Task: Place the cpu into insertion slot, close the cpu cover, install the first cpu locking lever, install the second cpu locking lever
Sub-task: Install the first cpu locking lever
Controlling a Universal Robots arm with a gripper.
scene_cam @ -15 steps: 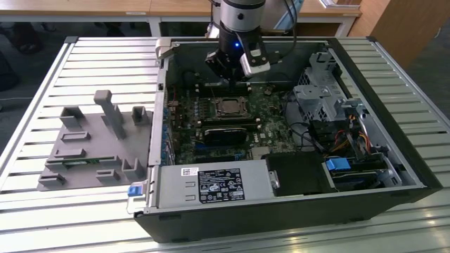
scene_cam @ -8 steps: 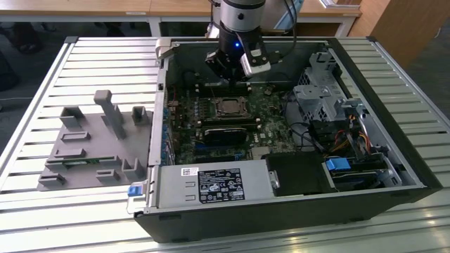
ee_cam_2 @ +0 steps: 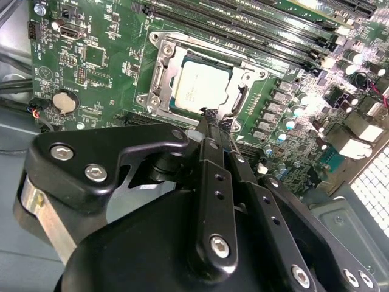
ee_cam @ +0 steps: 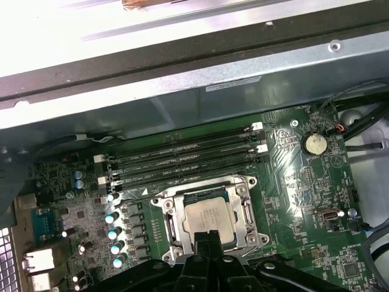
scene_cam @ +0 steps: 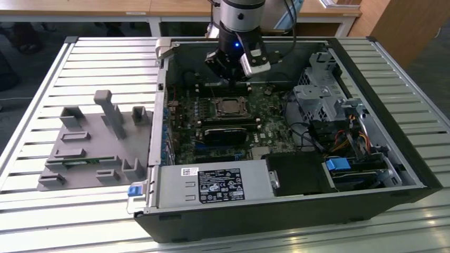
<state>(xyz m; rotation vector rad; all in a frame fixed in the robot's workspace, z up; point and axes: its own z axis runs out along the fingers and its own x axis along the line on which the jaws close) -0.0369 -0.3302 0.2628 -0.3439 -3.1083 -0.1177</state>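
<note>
Cpu (ee_cam_2: 196, 85) and the fingers (ee_cam_2: 209, 164) are close together here. The fingers are pressed together with nothing between them, and the gripper (ee_cam_2: 209, 117) has its tip in the air above the socket, clear of the metal there. The cpu itself is seated flat in the insertion slot (ee_cam_2: 209, 59), silver top up. The cpu cover (ee_cam_2: 159, 76) appears to lie down around it, its cut-out framing the chip. Whether either locking lever is latched is hard to tell from these views.

Judging by that, the step in hand is lever work at the socket's edge. To do it well, the closed tip should bear only on the thin lever, stay off the cpu top, and push along the lever's own swing without scraping the green board (ee_cam_2: 109, 67).

Just beside the socket stand a row of small capacitors (ee_cam_2: 285, 115), and beyond it the long memory slots (ee_cam: 182, 161), so there is little room to slip. In the exterior view the gripper (scene_cam: 235, 84) reaches down into the open computer case (scene_cam: 281, 211), which rests on the slatted counter (scene_cam: 105, 52) near a grey fixture (scene_cam: 98, 142).
</note>
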